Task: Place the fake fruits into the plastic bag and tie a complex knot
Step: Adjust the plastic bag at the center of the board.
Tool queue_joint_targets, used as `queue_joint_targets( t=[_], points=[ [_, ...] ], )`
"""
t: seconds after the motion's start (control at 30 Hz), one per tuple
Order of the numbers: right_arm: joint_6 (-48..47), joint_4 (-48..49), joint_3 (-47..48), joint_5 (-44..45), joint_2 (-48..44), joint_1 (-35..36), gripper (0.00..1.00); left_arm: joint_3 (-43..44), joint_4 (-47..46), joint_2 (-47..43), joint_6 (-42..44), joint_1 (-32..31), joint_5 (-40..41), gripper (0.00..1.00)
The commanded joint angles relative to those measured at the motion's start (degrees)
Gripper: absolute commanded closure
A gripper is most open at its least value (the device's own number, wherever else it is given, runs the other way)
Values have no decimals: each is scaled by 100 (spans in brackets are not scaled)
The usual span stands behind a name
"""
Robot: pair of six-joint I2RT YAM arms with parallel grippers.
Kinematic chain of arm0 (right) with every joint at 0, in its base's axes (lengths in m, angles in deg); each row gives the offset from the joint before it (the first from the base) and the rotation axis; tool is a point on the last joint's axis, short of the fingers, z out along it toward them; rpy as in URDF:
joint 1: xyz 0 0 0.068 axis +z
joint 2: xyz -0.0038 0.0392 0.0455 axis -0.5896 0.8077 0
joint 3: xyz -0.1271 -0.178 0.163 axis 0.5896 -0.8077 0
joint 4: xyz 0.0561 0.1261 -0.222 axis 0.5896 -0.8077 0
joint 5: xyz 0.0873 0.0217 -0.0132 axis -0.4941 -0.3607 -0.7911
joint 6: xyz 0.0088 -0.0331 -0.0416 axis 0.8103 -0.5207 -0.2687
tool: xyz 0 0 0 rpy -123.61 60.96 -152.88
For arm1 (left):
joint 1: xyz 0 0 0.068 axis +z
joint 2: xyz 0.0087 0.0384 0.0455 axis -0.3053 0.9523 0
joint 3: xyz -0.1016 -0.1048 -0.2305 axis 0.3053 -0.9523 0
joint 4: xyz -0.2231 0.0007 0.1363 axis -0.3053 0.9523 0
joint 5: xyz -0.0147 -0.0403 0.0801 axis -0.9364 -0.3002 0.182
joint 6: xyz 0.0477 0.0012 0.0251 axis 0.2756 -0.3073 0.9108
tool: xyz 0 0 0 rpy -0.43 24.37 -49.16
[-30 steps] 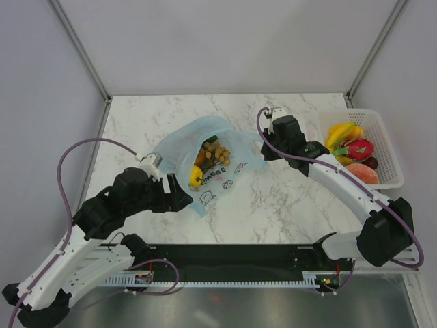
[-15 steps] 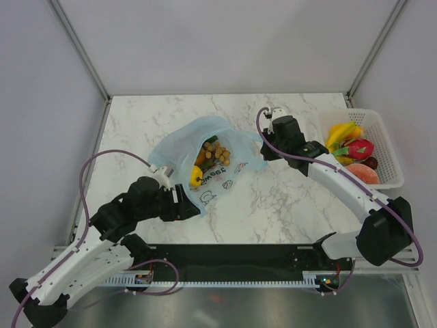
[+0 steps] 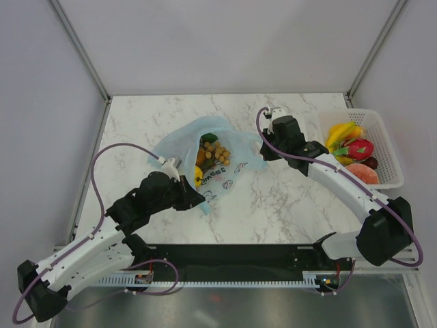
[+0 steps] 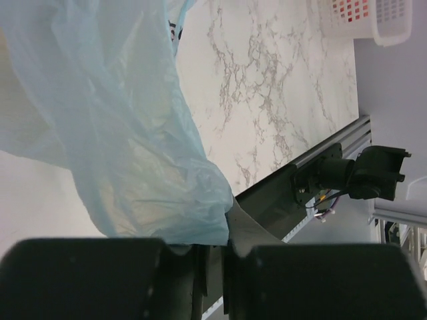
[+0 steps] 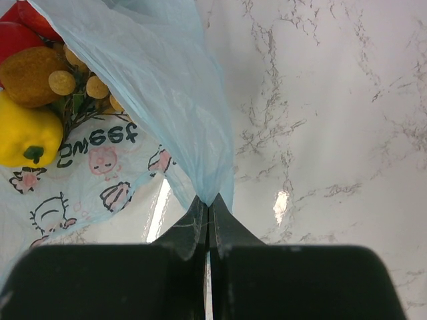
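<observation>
Marble table [image 3: 287, 198] carries plastic bag [image 3: 232, 171] (blue) and white basket [image 3: 391, 154].

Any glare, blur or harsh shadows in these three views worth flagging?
Top external: even soft light, sharp, faint shadows only. Left wrist: the left gripper is a dark blurred mass; the plastic bag reads clearly. Right wrist: small glare spot on the table; the right gripper is underexposed and soft.

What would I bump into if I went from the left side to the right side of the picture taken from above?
The left arm → the blue bag → the right gripper, pinching the bag's right end → the white basket of toy fruit.
</observation>
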Motion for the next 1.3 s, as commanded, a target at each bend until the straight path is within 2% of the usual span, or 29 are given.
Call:
queue_joint_targets(
  t=[0.0, 0.03, 0.2, 0.37, 0.47, 0.53, 0.6, 0.67, 0.77, 0.83, 1.0, 1.1, 1.17, 1.27],
  points=[
    [36, -55, 203, 28, -94, -28, 100, 76, -571, 68, 26, -27, 146, 92],
    [18, -117, 230, 72, -102, -28, 100, 172, -536, 77, 61, -35, 128, 98],
    [-17, -721, 817, 362, -243, -54, 100, 1014, 131, 305, 605, -18, 382, 98],
    [-87, -1347, 2161, 398, -463, -89, 100, 3184, 1202, 1139, 1580, 87, 761, 98],
    [-79, -1794, 3160, 337, -490, -72, 100, 4327, 1275, 1693, 1793, 631, -159, 98],
    [-87, -1936, 3708, 328, -402, -72, 100, 5003, 1223, 2052, 1723, 1377, -1230, 98],
    [-88, -2138, 4516, 328, -218, -72, 100, 5313, 1065, 2256, 1513, 2000, -2125, 98],
    [-79, -2226, 5087, 275, -86, -72, 100, 5525, 924, 2494, 1311, 2144, -2463, 98],
    [-96, -2218, 5187, 170, -15, -72, 100, 5587, 687, 2635, 1135, 2206, -2798, 98],
    [-114, -2209, 5004, 126, -6, -72, 100, 5892, 686, 2696, 1099, 2512, -3087, 98],
    [-35, -1955, 3783, 213, -269, -63, 100, 7209, 695, 3082, 634, 4004, -4318, 98],
    [0, -1849, 3184, 336, -489, -72, 100, 7782, 704, 3249, 510, 4262, -4530, 98],
    [-26, -1918, 3078, 652, -638, -80, 100, 7802, 695, 3250, 492, 4263, -4574, 98],
    [-114, -2260, 3717, 1074, -683, -203, 100, 7031, 547, 3066, 449, 4263, -4653, 98]
  ],
)
